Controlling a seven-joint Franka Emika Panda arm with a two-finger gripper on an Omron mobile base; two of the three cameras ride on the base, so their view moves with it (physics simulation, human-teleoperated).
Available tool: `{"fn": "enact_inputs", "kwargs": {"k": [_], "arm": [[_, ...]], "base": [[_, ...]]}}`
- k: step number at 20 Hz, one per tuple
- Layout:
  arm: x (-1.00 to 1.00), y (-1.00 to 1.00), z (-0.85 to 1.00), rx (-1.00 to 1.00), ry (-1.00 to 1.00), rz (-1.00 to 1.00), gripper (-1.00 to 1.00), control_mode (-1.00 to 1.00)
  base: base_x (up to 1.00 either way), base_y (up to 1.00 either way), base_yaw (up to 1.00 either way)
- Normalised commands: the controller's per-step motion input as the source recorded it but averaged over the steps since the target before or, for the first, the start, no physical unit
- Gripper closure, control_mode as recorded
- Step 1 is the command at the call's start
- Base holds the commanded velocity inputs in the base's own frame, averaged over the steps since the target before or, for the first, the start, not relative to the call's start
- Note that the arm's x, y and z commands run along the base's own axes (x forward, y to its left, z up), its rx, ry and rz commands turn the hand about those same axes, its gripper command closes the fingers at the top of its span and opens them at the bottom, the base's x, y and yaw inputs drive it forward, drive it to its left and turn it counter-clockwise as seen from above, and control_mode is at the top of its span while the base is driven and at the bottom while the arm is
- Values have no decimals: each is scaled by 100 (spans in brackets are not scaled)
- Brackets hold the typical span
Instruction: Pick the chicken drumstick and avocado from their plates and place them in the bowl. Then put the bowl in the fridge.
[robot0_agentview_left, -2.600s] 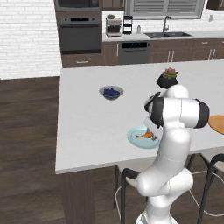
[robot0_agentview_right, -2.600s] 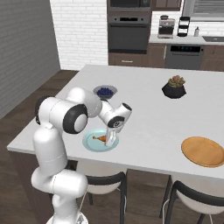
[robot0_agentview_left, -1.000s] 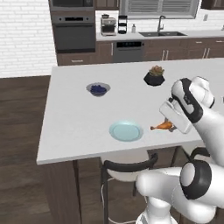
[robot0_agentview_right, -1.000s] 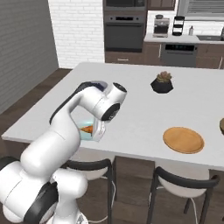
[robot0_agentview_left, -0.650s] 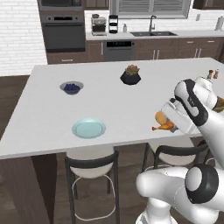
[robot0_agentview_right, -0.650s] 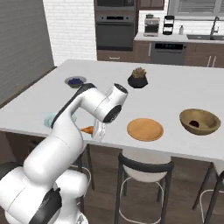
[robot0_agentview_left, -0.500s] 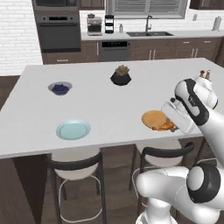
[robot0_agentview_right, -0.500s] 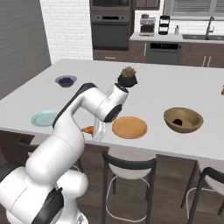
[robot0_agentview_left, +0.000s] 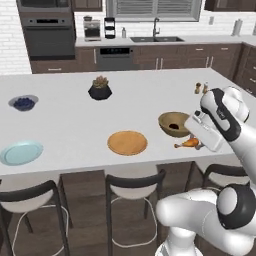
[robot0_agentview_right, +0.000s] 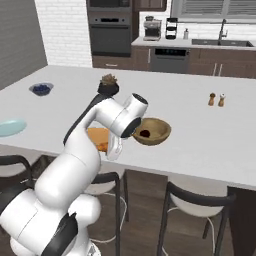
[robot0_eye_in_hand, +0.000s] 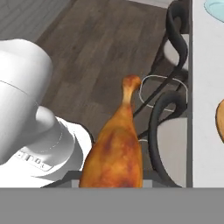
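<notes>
The pincer (robot0_agentview_left: 196, 143) was closed on the chicken drumstick (robot0_agentview_left: 187, 143), which it held in the air at the near edge of the white table (robot0_agentview_left: 65, 125), just in front of the bowl (robot0_agentview_left: 174, 124). In the left base view the drumstick projected to the left of the hand with its thin bone end outward. In the hand view the meaty end of the drumstick (robot0_eye_in_hand: 114, 155) sat low between the finger tips, with the bone end pointing away over the wooden floor (robot0_eye_in_hand: 87, 48) and a dark bar stool (robot0_eye_in_hand: 164, 127) below.

The wooden bowl rested on the table near the front edge and held a dark item, taken to be the avocado (robot0_agentview_left: 173, 126); in the right base view the same dark item (robot0_agentview_right: 144, 133) lay inside the bowl (robot0_agentview_right: 152, 131). The flat wooden plate (robot0_agentview_left: 127, 142) lay bare just to the left of the bowl. The light blue plate (robot0_agentview_left: 21, 152) lay bare, well apart, at the far left of the table. A small bowl of blueberries (robot0_agentview_left: 23, 102) and a dark potted succulent (robot0_agentview_left: 100, 89) stood further back. Salt and pepper shakers (robot0_agentview_left: 201, 88) stood behind the bowl.
</notes>
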Motion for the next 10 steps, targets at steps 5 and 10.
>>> {"fn": "enact_inputs", "kwargs": {"k": [5,10], "arm": [[0,0,0,0,0,0,100,100],[0,0,0,0,0,0,100,100]], "base": [[79,-61,12],[76,-29,20]]}}
